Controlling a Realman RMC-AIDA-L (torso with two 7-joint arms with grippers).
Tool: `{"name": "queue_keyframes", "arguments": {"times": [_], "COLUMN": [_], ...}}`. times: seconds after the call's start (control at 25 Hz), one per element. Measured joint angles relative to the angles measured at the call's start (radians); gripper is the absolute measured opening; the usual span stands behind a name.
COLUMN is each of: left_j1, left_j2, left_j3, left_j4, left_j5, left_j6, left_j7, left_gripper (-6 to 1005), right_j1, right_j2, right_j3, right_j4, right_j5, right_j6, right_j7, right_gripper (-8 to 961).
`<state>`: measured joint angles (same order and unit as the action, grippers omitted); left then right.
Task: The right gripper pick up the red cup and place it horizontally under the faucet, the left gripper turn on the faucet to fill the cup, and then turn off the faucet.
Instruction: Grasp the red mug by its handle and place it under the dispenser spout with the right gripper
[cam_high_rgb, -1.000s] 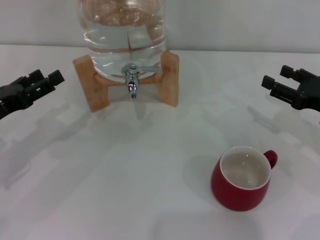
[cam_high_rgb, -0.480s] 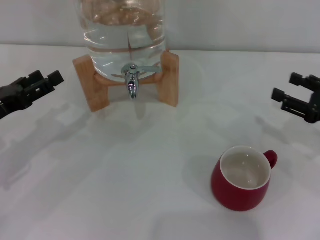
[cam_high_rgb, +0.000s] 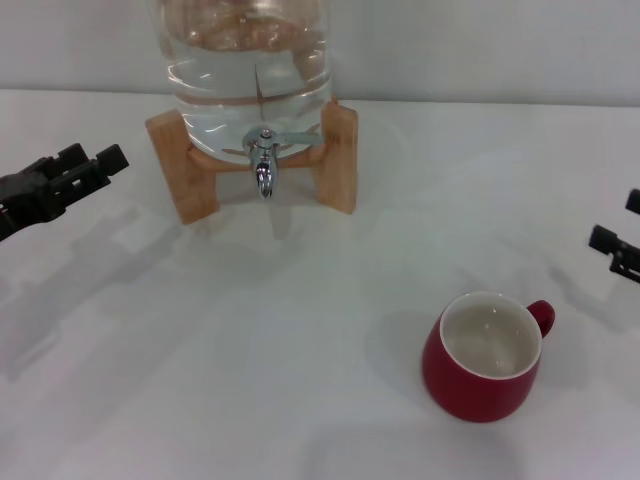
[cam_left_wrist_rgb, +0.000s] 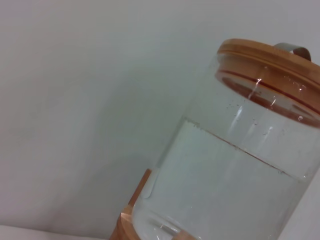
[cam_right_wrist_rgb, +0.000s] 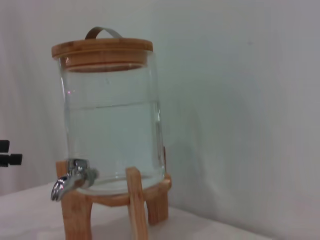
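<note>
The red cup (cam_high_rgb: 487, 357) stands upright on the white table at the front right, handle to the back right, white inside. The faucet (cam_high_rgb: 264, 160) sticks out from the glass water jar at the back centre, with its lever lying to the side; it also shows in the right wrist view (cam_right_wrist_rgb: 70, 181). My right gripper (cam_high_rgb: 617, 220) is open at the right edge of the head view, behind and right of the cup and apart from it. My left gripper (cam_high_rgb: 88, 162) is open and empty at the far left, well left of the faucet; its tips also show in the right wrist view (cam_right_wrist_rgb: 7, 153).
The glass jar (cam_high_rgb: 250, 70) holds water and rests on a wooden stand (cam_high_rgb: 338, 155). Its wooden lid (cam_right_wrist_rgb: 102, 50) has a metal handle, and the jar also shows in the left wrist view (cam_left_wrist_rgb: 235, 170). A pale wall stands behind the table.
My right gripper has moved right and toward the front, now half out of the head view. The left gripper, cup and faucet have not moved.
</note>
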<state>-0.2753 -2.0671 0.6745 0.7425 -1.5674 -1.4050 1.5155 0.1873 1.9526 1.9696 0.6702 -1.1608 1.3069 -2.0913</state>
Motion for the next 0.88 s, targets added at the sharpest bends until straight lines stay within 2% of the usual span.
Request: {"name": "queue_keyframes", "arguments": {"times": [0.12,0.24,0.28,0.36,0.6,0.88], "left_j1": [-0.001,-0.002,-0.002,-0.002,-0.002,-0.015], "left_j2": [0.001,0.001,0.001,0.001,0.002,0.008], "left_j3": [0.002,0.003,0.004,0.004,0.004,0.007], "left_j4": [0.002,0.005,0.005,0.005,0.009,0.011], "left_j5": [0.000,0.000,0.000,0.000,0.000,0.017], "left_j6": [0.001,0.000,0.000,-0.001,-0.007,-0.009], "left_j7": [0.000,0.000,0.000,0.000,-0.012,-0.027], "left_gripper": [885,884,884,884,884,883], "right_j1": [-0.028,-0.050,-0.058,-0.060,-0.048,-0.057], "right_j2": [0.008,0.028,0.041,0.046,0.051,0.052], "right_j3": [0.000,0.000,-0.001,-0.002,-0.008,-0.009], "right_j4": [-0.003,-0.011,-0.019,-0.030,-0.124,-0.161], "right_j5": [0.000,-0.002,-0.002,-0.001,0.008,0.010], "right_j6": [0.003,0.003,0.002,0.001,-0.001,0.008], "right_j7": [-0.024,-0.102,-0.147,-0.174,-0.238,-0.297], "right_gripper": [722,722,722,722,722,722]}}
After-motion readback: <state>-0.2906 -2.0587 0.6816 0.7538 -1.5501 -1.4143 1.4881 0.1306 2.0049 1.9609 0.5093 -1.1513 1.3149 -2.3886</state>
